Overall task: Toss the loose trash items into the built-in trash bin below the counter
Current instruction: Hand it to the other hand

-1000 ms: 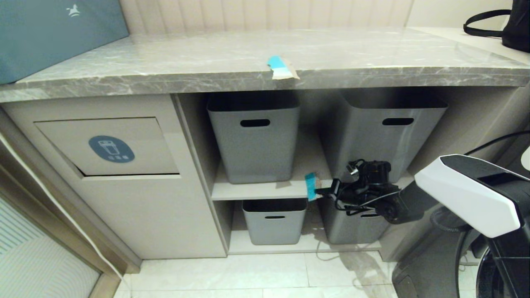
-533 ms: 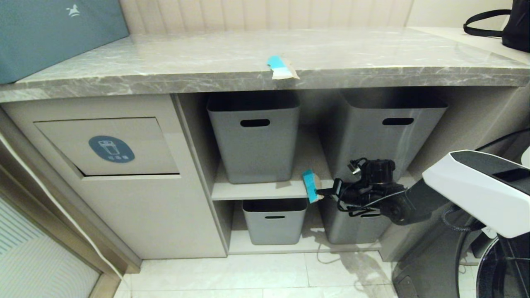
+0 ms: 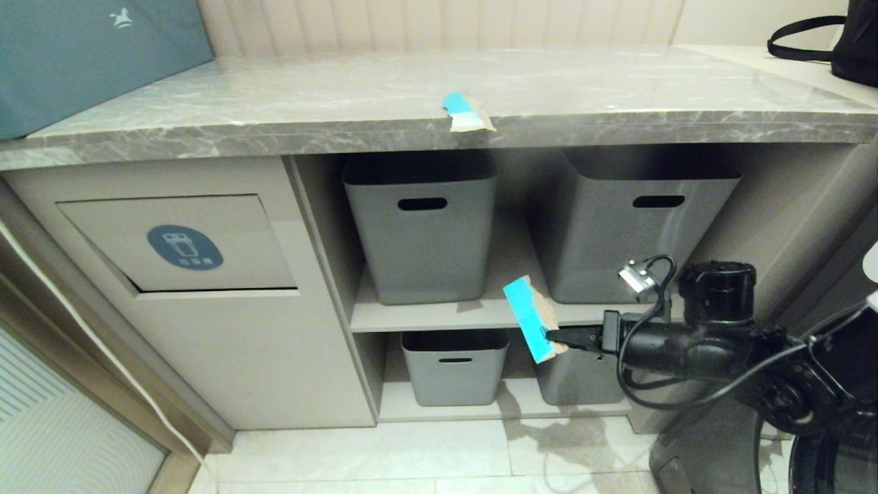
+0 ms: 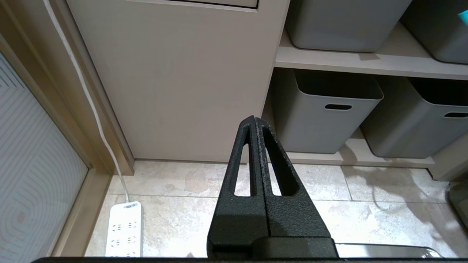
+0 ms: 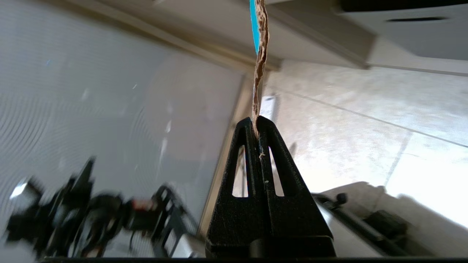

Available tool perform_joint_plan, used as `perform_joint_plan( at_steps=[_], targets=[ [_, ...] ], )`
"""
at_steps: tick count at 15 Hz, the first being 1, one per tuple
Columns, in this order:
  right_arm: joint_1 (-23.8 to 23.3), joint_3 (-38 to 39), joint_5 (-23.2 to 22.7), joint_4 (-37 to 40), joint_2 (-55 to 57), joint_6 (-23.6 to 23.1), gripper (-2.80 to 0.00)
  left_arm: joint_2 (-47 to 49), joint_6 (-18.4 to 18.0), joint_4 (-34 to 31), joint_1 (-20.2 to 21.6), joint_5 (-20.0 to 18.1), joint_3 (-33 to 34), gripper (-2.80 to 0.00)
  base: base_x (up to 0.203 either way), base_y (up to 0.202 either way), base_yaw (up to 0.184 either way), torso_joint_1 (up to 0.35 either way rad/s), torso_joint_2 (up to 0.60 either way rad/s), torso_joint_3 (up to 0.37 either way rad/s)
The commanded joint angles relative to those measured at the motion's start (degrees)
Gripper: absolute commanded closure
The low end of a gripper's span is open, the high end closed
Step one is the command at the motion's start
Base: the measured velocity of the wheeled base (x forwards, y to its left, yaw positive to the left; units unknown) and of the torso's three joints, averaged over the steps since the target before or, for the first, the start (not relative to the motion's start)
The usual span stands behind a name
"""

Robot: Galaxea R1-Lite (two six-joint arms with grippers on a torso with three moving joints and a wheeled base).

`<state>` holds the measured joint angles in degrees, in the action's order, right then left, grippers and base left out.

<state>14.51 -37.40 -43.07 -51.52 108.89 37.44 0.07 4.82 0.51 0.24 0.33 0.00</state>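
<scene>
My right gripper is shut on a cyan-blue cardboard strip, holding it in the air in front of the shelf with the grey baskets; in the right wrist view the cardboard strip shows edge-on, pinched at the tips of the gripper. A second cyan strip lies on the grey marble counter at its front edge. The built-in trash bin's flap, with a blue-grey oval sticker, sits closed in the beige cabinet at left. My left gripper is shut and empty, low above the floor before the cabinet.
Grey baskets with slot handles fill the open shelves right of the cabinet. A teal box stands on the counter at left, a black bag at far right. A white power strip and cord lie on the tiled floor.
My right gripper has drawn back from the shelf toward me and slightly right, carrying the cyan strip, and the wrist has turned. The strip on the counter has not moved.
</scene>
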Motion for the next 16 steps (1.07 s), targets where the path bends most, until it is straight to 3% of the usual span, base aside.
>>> perform_joint_plan(
  at_steps=[1, 5, 9, 16],
  targets=[
    [2.0, 6.7, -0.9, -2.8, -9.4, 0.1, 0.00, 0.0, 0.0, 0.0, 0.0, 0.0, 0.2, 0.00, 0.000, 0.000, 0.000, 0.000, 0.00, 0.000],
    [10.8, 13.1, 0.1, -5.0, -14.9, -0.8, 0.00, 0.0, 0.1, 0.0, 0.0, 0.0, 0.2, 0.00, 0.000, 0.000, 0.000, 0.000, 0.00, 0.000],
    [20.5, 13.8, 8.6, -5.2, -15.7, -0.8, 0.00, 0.0, 0.0, 0.0, 0.0, 0.0, 0.2, 0.00, 0.000, 0.000, 0.000, 0.000, 0.00, 0.000],
    [20.7, 13.2, 9.8, -5.0, -15.7, -0.6, 0.00, 0.2, -0.1, 1.9, -0.2, -0.6, -2.5, 0.00, 0.000, 0.000, 0.000, 0.000, 0.00, 0.000]
  ],
)
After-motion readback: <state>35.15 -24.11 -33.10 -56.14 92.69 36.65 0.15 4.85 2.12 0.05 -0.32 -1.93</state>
